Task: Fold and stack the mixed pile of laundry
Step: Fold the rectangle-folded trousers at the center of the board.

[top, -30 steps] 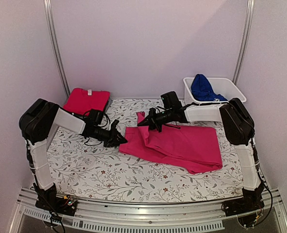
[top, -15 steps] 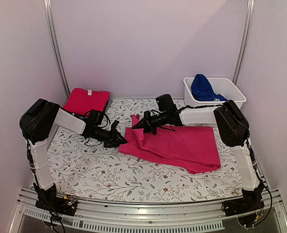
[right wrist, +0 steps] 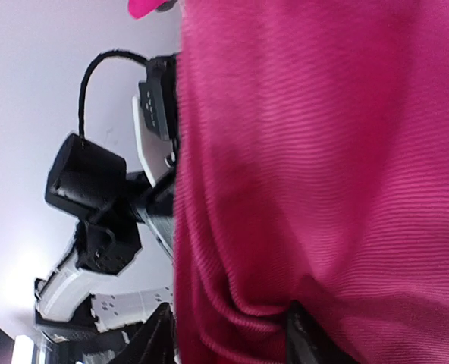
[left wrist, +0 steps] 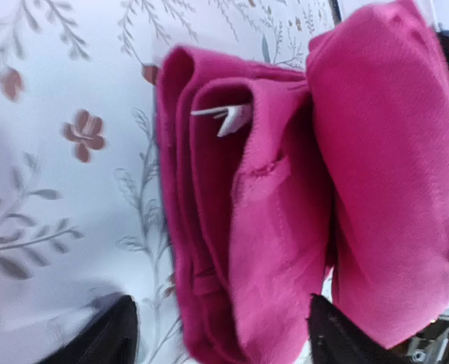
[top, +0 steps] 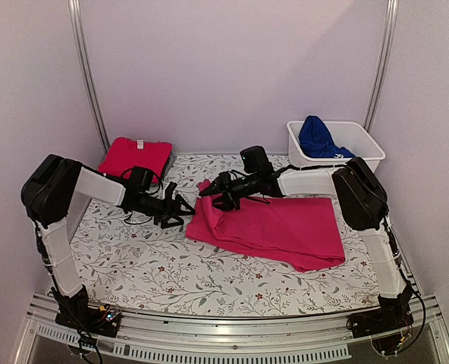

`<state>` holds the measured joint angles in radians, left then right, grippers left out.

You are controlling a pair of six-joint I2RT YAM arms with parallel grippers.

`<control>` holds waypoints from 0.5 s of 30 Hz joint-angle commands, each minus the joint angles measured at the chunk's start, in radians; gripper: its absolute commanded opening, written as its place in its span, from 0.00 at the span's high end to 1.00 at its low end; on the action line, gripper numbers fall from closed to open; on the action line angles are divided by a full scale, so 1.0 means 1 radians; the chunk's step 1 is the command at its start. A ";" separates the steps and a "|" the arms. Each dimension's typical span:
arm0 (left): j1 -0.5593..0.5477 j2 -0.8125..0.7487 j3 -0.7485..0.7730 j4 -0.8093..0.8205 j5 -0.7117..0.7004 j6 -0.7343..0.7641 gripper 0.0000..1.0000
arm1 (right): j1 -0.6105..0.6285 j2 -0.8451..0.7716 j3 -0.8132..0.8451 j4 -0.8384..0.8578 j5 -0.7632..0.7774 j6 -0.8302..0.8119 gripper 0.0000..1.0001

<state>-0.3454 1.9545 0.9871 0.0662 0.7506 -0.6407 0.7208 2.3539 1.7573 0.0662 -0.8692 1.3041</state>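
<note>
A large magenta-pink garment [top: 285,224] lies on the table right of centre, its left edge bunched into thick folds [left wrist: 240,227]. My left gripper [top: 180,210] sits low at that bunched edge. It is open, and the folds lie loosely between its fingertips [left wrist: 103,341]. My right gripper [top: 208,191] is at the garment's far-left corner, jaws apart, with magenta cloth [right wrist: 323,152] draped between its fingers [right wrist: 152,341]. A folded red tee [top: 133,157] lies at the back left. A royal blue garment [top: 315,136] sits in the tub.
The white plastic tub [top: 365,144] stands at the back right. A floral leaf-patterned cloth [top: 171,265] covers the table. A metal rail [top: 224,326] runs along the front edge. The left arm [right wrist: 88,182] shows close by in the right wrist view.
Both grippers have opened and let go of the magenta garment. Its raised left corner is still up at the right gripper's fingers. The left gripper has drawn back slightly to the left.
</note>
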 commanded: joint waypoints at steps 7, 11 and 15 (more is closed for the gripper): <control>0.147 -0.309 0.110 -0.272 -0.182 0.154 0.00 | -0.075 -0.237 -0.062 -0.059 0.014 -0.275 0.39; 0.018 -0.291 0.189 -0.274 -0.199 0.190 0.00 | -0.138 -0.394 -0.233 -0.169 0.041 -0.400 0.39; -0.139 -0.186 0.299 -0.295 -0.217 0.206 0.00 | -0.196 -0.561 -0.438 -0.304 0.074 -0.529 0.39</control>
<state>-0.3408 1.6749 1.2060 -0.1730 0.5526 -0.4805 0.5709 1.9118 1.4704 -0.0635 -0.8398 0.9501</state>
